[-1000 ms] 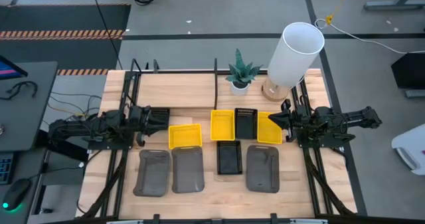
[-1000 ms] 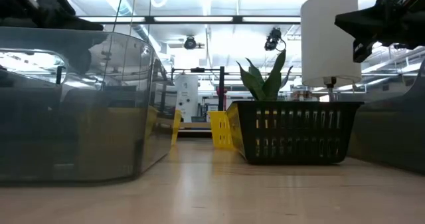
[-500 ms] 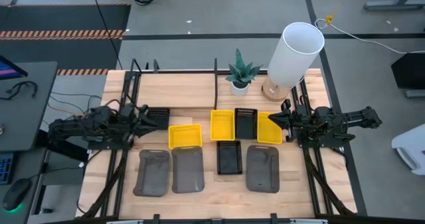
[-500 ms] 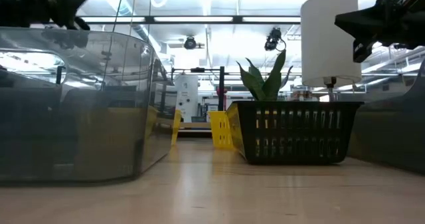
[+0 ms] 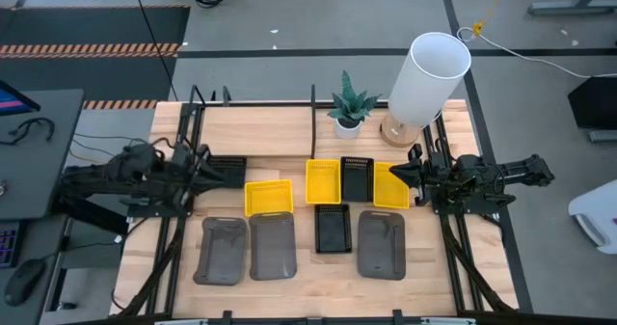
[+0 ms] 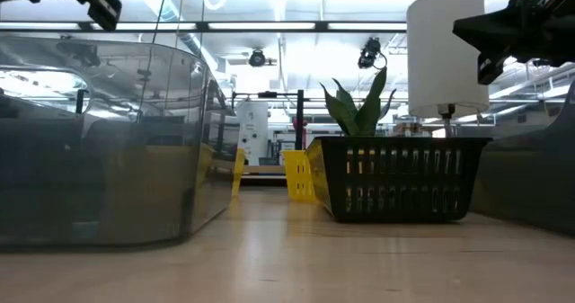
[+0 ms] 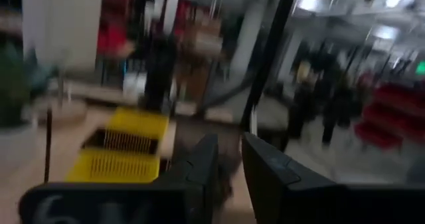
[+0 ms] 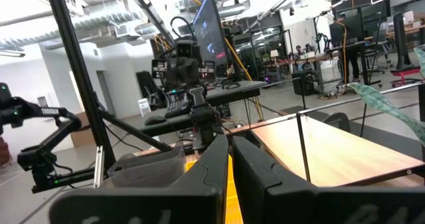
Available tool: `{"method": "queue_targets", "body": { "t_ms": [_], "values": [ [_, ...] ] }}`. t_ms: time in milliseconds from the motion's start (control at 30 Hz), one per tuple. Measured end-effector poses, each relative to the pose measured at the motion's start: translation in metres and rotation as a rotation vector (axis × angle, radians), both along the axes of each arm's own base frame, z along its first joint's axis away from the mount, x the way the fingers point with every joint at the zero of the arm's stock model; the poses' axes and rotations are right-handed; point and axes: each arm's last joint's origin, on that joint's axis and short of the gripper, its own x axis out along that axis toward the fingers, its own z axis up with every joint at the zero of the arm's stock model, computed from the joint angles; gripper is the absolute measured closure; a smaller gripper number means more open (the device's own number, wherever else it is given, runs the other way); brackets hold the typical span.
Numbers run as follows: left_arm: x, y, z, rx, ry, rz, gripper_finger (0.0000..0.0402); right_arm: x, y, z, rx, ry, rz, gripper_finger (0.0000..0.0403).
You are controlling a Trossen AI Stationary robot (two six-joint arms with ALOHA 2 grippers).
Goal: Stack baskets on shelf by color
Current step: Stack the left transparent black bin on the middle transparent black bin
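Beside the lone yellow basket (image 5: 268, 197), on its side away from the plant, the left tool (image 5: 207, 171), fingers nearly pressed together and empty, is being held high up, nearer than the right tool (image 5: 400, 174), likewise narrowed and empty.

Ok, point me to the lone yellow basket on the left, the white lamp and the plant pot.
yellow basket (image 5: 268, 198), high view, its floor.
white lamp (image 5: 428, 78), high view, side of cylinder.
plant pot (image 5: 348, 126), high view, white rim.

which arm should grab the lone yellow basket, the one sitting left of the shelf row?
Probably left. The left gripper is high up, to the left of that yellow basket; the right gripper waits by the rightmost yellow basket, across the row.
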Motion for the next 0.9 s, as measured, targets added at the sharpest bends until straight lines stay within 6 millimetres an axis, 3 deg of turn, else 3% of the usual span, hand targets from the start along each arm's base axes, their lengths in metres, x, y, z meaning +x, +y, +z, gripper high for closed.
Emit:
{"method": "queue_targets", "body": {
  "t_ms": [333,600,900],
  "values": [
    [0.008,-0.001,0.008,-0.029,0.409,-0.007,0.029,0.0,0.0,0.0,0.0,0.0,0.0,0.0376],
    [0.017,-0.005,-0.003,-0.101,0.603,-0.017,0.0241,0.0,0.0,0.0,0.0,0.0,0.0,0.0376],
    [0.026,-0.014,-0.016,-0.153,0.78,-0.031,0.0252,0.0,0.0,0.0,0.0,0.0,0.0,0.0376]
  ]
}}
